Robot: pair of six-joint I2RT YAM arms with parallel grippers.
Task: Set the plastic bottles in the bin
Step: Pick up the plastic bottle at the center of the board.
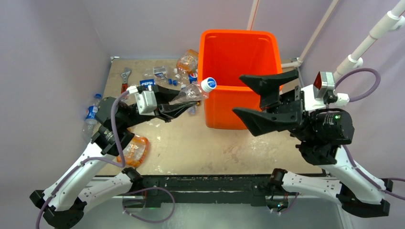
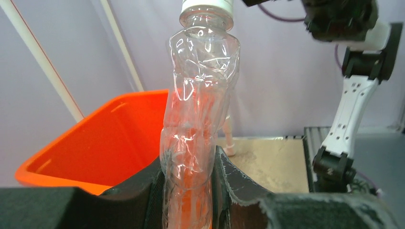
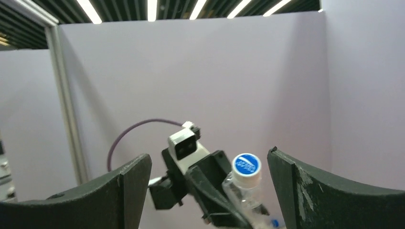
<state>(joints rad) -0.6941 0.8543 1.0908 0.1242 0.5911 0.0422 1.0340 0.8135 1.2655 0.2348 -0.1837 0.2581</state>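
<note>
My left gripper (image 1: 179,102) is shut on a clear, crushed plastic bottle (image 1: 191,93) whose blue-and-white cap (image 1: 208,84) pokes out beside the left rim of the orange bin (image 1: 239,52). In the left wrist view the bottle (image 2: 200,95) stands pinched between both fingers (image 2: 239,186), with the bin (image 2: 110,138) behind it to the left. My right gripper (image 1: 238,94) hangs wide open and empty over the bin's front right, facing the held bottle's cap (image 3: 247,167). More bottles (image 1: 186,62) lie heaped at the back left of the table.
A wrench (image 1: 125,78) lies at the back left by the heap. One orange-labelled bottle (image 1: 133,150) rests under my left arm, and a blue-labelled one (image 1: 91,114) lies beyond the table's left edge. White pipes (image 1: 363,47) run along the right wall.
</note>
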